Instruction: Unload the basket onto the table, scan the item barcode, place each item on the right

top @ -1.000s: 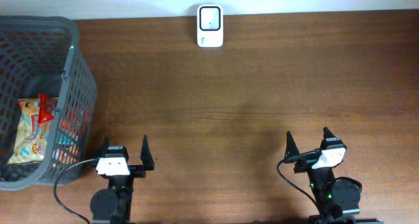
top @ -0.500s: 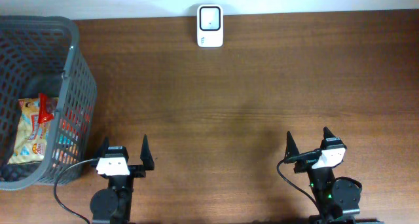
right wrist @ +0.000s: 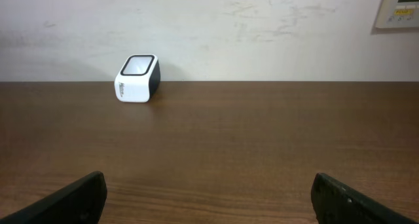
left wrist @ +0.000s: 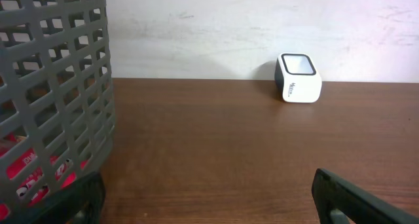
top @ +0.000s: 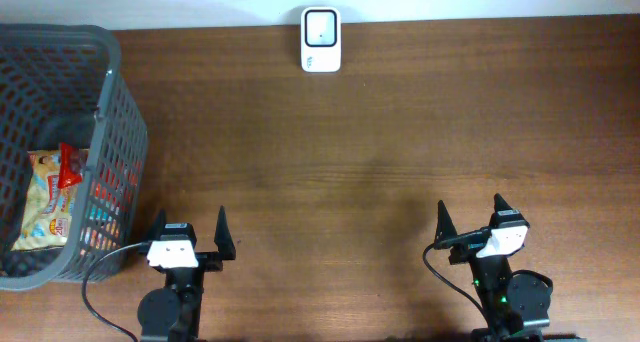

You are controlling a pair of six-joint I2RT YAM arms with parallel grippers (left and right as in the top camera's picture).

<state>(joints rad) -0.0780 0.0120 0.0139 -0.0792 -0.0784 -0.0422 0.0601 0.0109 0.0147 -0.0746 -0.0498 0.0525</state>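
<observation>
The packet [top: 50, 197] lies flat inside the basket [top: 112, 102], on its floor near the wall facing the arms. It is printed in yellow and cream with a red patch at its upper right corner. No barcode can be made out on it. Nothing touches the packet from above.

The basket is grey mesh and stands on the left end of the table [top: 380, 142], partly cut off by the overhead view's edge. Red and blue print shows through its right wall; what it belongs to cannot be told.

The scanner [top: 321, 40] is a small white unit with a dark-framed window on top. It stands at the far edge of the table, against the wall [right wrist: 209, 27], roughly midway between the two arms and well apart from the basket.

The left gripper [top: 190, 224] sits at the near edge, just beside the basket's near right corner. Its jaws are spread wide and grasp nothing. In the left wrist view the fingers [left wrist: 353, 198] frame bare table.

The right gripper [top: 470, 210] sits at the near edge on the right, well apart from basket and scanner. Its jaws are likewise spread wide and empty.

A beige panel [right wrist: 399, 11] is mounted on the wall at the far right.
</observation>
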